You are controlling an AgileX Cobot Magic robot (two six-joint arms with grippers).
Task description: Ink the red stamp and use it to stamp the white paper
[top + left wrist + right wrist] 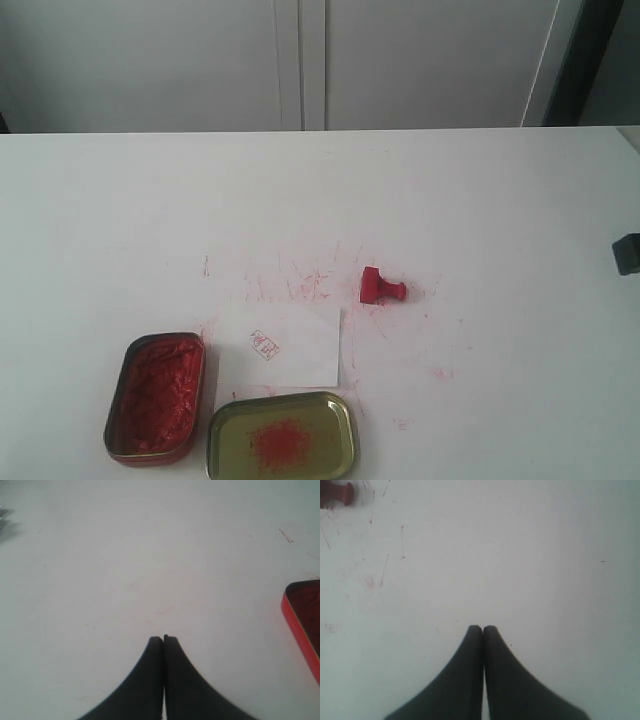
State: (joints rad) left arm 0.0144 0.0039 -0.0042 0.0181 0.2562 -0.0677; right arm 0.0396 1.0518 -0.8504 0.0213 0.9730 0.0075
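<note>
The red stamp [380, 287] lies on its side on the tabletop, right of and slightly beyond the white paper [279, 345]; its handle end shows in the right wrist view [337, 494]. The paper lies flat and carries a small red imprint [264, 346]. The ink tin [155, 398] stands open at the paper's left, its edge visible in the left wrist view [304, 625]. My left gripper [163, 639] is shut with nothing in it, over bare table. My right gripper [483, 628] is also shut and empty, well away from the stamp. Neither gripper's fingertips show in the exterior view.
A gold lid [283, 436] with a red smudge lies in front of the paper. Red ink streaks [310, 280] mark the white table around the stamp. A dark piece of the right arm [627, 253] pokes in at the right edge.
</note>
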